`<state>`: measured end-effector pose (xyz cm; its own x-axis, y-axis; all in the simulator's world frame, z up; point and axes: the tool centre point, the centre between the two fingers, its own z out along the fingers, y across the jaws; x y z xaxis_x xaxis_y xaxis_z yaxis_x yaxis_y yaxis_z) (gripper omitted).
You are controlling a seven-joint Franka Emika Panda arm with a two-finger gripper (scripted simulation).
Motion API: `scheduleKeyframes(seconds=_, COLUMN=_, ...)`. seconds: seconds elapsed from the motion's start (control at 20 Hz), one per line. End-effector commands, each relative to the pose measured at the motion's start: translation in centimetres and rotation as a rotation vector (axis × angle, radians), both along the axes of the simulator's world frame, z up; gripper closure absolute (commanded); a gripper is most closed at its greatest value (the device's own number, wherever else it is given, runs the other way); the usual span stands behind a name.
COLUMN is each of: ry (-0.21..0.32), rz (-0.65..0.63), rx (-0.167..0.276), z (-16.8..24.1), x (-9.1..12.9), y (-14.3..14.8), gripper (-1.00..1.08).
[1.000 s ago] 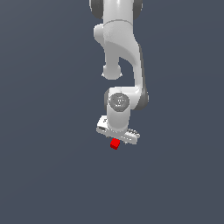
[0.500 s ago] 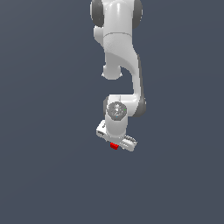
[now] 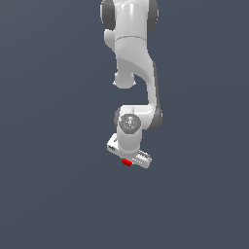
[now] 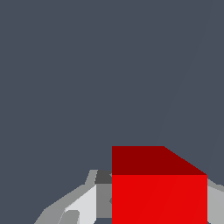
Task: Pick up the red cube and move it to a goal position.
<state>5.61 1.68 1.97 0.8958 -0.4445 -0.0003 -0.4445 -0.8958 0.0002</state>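
The tool point(image 3: 128, 160) sits low over the red cube point(image 3: 127, 162), its fingers point(image 4: 83, 203) flanking the block in the wrist view — whether they already pinch it I cannot tell — so lift and carry to the goal seem left.

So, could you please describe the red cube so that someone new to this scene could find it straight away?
Follow the white arm down the plain grey background to the gripper at its lower end. The red cube peeks from under it, between the fingers. It is the only red thing in view.
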Motion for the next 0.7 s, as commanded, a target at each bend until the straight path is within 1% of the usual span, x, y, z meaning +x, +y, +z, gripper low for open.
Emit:
scheduleKeyframes(seconds=0.0, ry=0.000, rz=0.000, rx=0.000, z=0.0, x=0.0, y=0.0, gripper=1.08)
scheduleKeyframes(seconds=0.35, ry=0.000, rz=0.000, rx=0.000, z=0.1, x=-0.1, y=0.0, gripper=1.08)
scheduleKeyframes(seconds=0.65, ry=0.000, rz=0.000, rx=0.000, z=0.6, x=-1.0, y=0.4, gripper=1.08)
